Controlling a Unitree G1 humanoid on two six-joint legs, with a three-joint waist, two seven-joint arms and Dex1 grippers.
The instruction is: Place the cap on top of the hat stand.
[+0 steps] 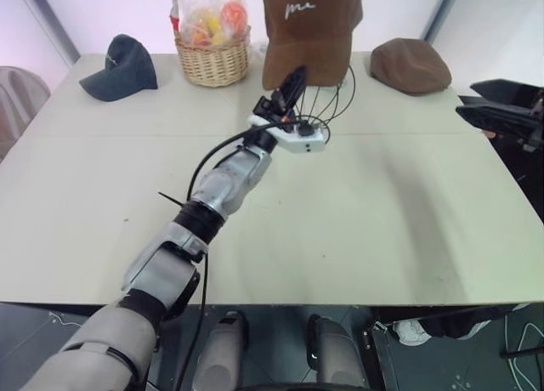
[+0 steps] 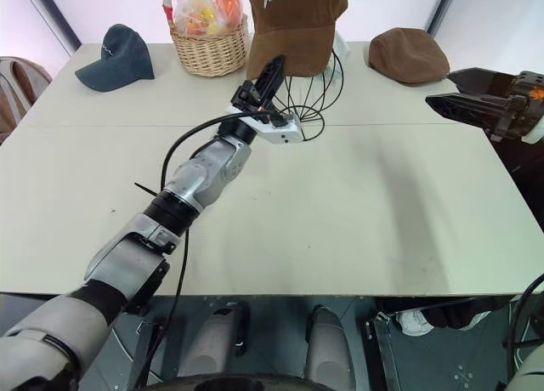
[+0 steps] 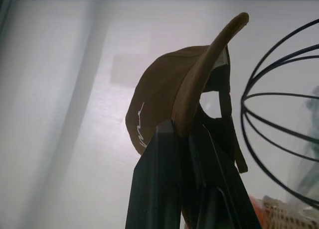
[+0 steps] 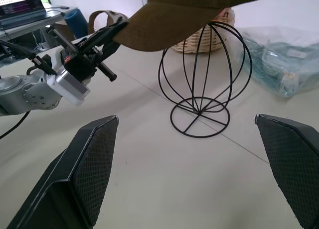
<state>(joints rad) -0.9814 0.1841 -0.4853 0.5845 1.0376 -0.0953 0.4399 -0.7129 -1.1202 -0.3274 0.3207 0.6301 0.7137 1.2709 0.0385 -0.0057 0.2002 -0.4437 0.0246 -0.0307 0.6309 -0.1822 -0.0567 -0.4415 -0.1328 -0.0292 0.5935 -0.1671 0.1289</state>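
The left gripper point(image 1: 293, 83), arm extended forward and angled upward, is clamped on the brim of the cap point(image 1: 310, 25), holding it above the stand point(image 4: 202, 92). The right gripper point(image 4: 192, 164) is level at the table's right edge, fingers spread wide and empty.

**Cloth, wire, wicker and matt plastic**

The cap point(image 1: 310, 30) is brown ribbed cloth, matt, with white stitched script. The hat stand point(image 4: 202, 84) is thin black wire, smooth with a slight sheen. The left claw point(image 2: 270, 75) has smooth black fingers; the right claw point(image 4: 192, 174) has matt black pads point(image 4: 92, 162) with a fine grid texture. The desk point(image 1: 382, 212) is pale, smooth and matt. At upper left, a basket point(image 1: 212, 61) of woven wicker holds glossy clear plastic wrap. The grey cap point(image 1: 123, 68) and the flat cap point(image 1: 410, 65) are soft matt cloth.
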